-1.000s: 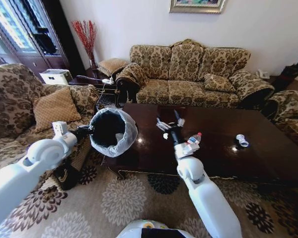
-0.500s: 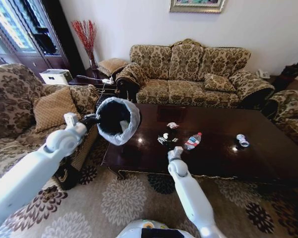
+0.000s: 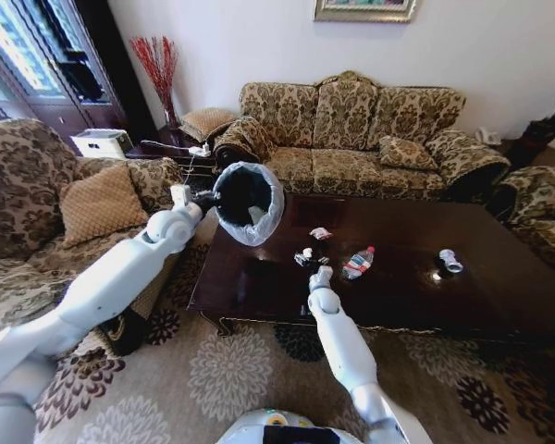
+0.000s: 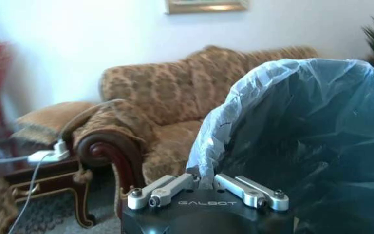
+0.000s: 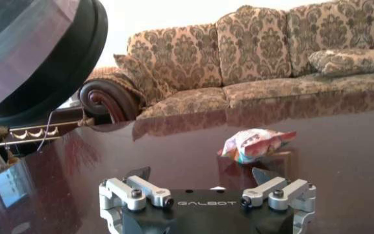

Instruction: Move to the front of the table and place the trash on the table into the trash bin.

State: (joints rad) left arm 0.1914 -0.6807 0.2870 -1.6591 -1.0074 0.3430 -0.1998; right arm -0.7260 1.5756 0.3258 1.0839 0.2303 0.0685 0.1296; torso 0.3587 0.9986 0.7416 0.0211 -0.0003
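My left gripper is shut on the bag-lined rim of the trash bin, which hangs tilted over the table's far left corner with its black mouth facing me. A white scrap lies inside it. In the left wrist view the left gripper pinches the whitish bag lining the bin. My right gripper is low over the table at a small white scrap. It stands open, with a crumpled wrapper just ahead. A red-labelled bottle lies to its right, a crushed bottle farther right.
A patterned three-seat sofa stands behind the table, another sofa to the left, an armchair at the right. A side table with a power strip fills the far left corner. Floral carpet lies before the table.
My left arm has swung the bin to the right and farther out, from beside the table to above its corner. The right gripper has come down from a raised pose to the scrap.
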